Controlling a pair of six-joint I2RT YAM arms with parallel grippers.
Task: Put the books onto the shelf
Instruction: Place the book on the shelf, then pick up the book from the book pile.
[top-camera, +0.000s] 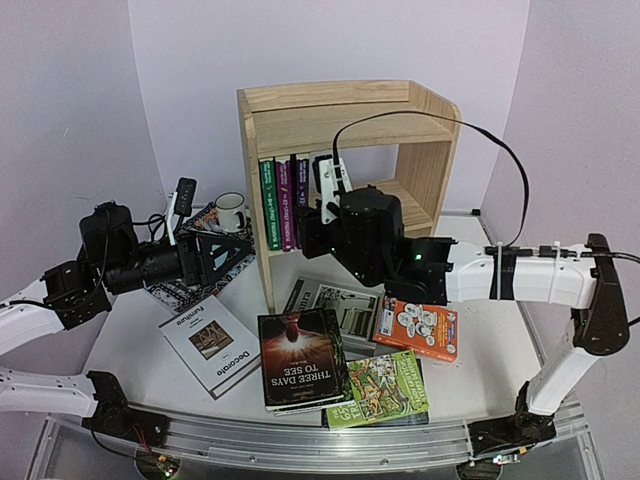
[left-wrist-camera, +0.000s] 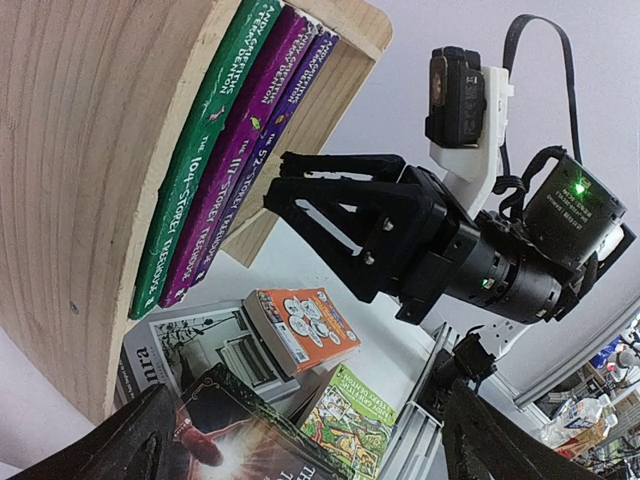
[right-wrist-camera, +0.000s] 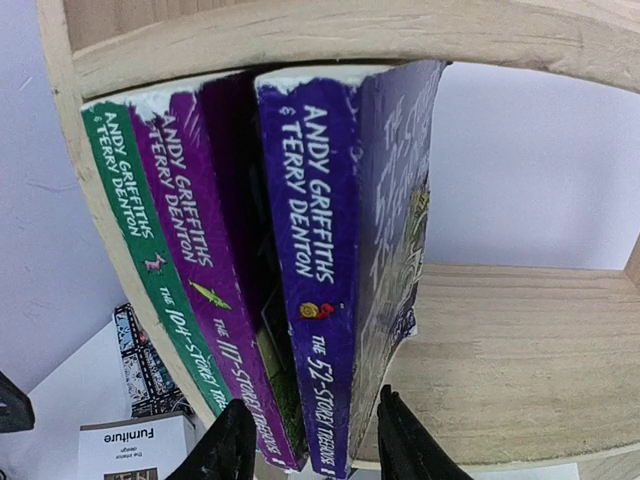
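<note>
The pine shelf (top-camera: 340, 100) stands at the back with three books upright on its lower tier: green (right-wrist-camera: 140, 260), purple (right-wrist-camera: 205, 290) and violet (right-wrist-camera: 315, 260). My right gripper (right-wrist-camera: 312, 445) is at the violet book's spine, open. Its fingers straddle the spine with the purple book's lower spine also between them. My left gripper (top-camera: 225, 255) hangs open and empty left of the shelf's side panel (left-wrist-camera: 80, 150). On the table lie a white "Decorate" book (top-camera: 208, 343), a dark book (top-camera: 300, 358), a green paperback (top-camera: 385, 388), an orange one (top-camera: 418, 328) and a grey one (top-camera: 335, 302).
A black patterned book (top-camera: 170, 295) lies under the left arm. A white mug (top-camera: 231, 211) stands beside the shelf's left panel. The right part of the lower tier (right-wrist-camera: 520, 340) is bare wood. A metal rail (top-camera: 300, 440) runs along the near edge.
</note>
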